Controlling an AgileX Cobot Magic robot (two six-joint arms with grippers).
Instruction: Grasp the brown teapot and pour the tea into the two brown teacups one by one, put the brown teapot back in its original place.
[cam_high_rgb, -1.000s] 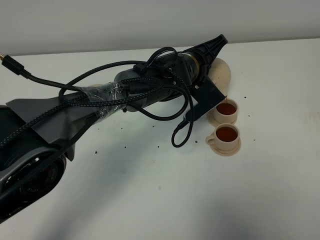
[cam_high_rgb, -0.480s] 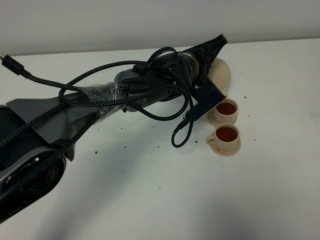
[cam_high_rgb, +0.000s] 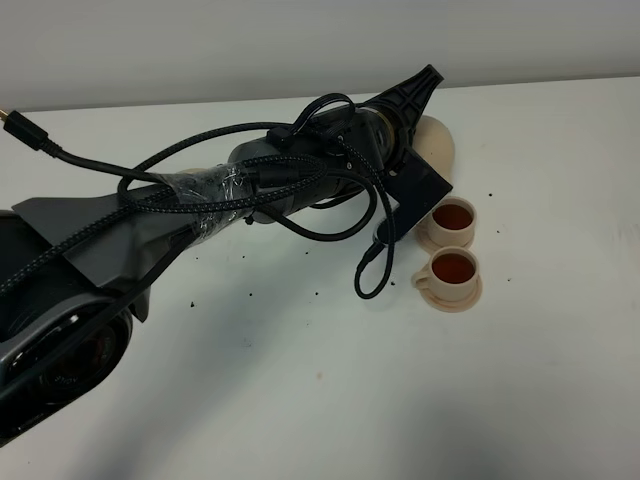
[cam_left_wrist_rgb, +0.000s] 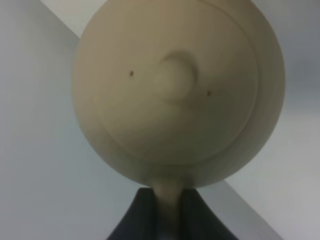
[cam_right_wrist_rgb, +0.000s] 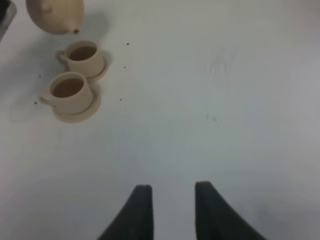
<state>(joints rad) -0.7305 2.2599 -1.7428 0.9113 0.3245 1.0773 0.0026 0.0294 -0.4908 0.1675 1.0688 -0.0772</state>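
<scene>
**Above the tabletop, a teapot held beside two full cups**

Over the white tabletop (cam_high_rgb: 300, 400), the left jaws (cam_left_wrist_rgb: 167, 210) clamp the brown teapot (cam_left_wrist_rgb: 177, 90) by its handle near two tea-filled teacups (cam_high_rgb: 452, 250). The right jaws (cam_right_wrist_rgb: 172, 200) stand apart, empty.

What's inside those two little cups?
Both teacups hold reddish-brown tea, nearly full. Each sits on a saucer; their bottoms are hidden by the liquid.

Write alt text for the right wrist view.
Two small tan ceramic teacups full of brown tea sit on round saucers on a white table, with a round tan ceramic teapot hanging just beyond them. The open right claw hovers over bare tabletop, well away from them.
</scene>
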